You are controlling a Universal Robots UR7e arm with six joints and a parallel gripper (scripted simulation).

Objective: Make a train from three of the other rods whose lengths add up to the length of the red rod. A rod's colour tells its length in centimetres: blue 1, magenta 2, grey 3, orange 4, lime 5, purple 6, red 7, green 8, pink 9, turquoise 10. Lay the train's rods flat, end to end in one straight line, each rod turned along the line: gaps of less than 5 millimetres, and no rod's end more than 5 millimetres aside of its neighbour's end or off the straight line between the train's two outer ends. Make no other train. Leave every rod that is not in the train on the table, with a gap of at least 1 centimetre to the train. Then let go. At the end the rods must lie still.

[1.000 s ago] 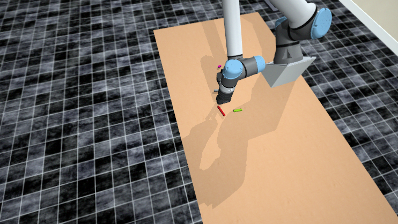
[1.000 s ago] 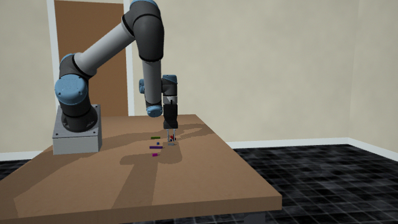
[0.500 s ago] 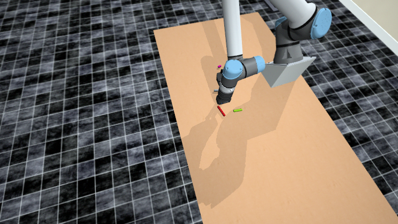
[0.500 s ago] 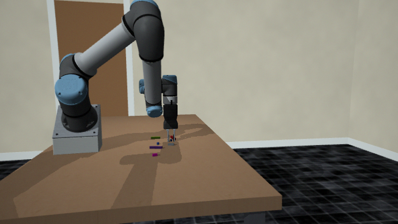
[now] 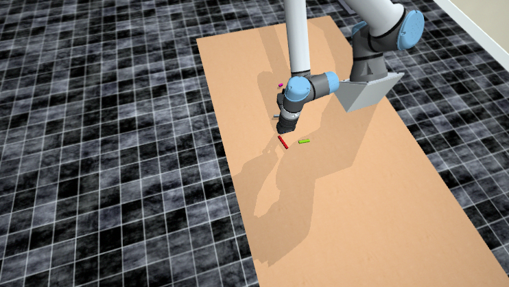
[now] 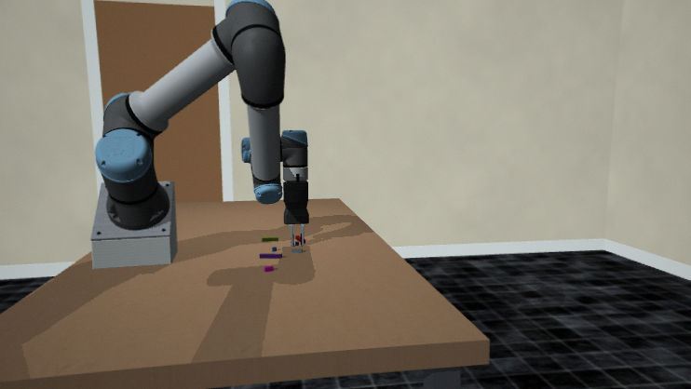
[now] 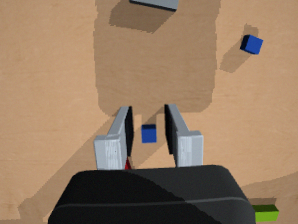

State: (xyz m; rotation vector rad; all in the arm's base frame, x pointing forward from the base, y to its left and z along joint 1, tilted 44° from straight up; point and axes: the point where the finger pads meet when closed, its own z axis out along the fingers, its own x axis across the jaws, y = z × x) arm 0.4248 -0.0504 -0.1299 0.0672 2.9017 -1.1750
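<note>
In the wrist view my gripper [image 7: 148, 120] is open and straddles a small blue rod [image 7: 149, 133], with a gap on each side of it. A sliver of the red rod [image 7: 128, 161] shows by the left finger. In the top view the gripper [image 5: 282, 130] hangs just beyond the red rod [image 5: 282, 141]. The lime rod [image 5: 303, 141] lies right of the red rod. A purple rod [image 6: 270, 255] and a magenta rod [image 6: 268, 268] lie nearer the exterior camera.
The arm's grey base block [image 6: 132, 227] stands at the table's back left in the exterior view. The table's left edge [image 5: 220, 142] runs close to the rods in the top view. The arm throws a wide shadow over the rods.
</note>
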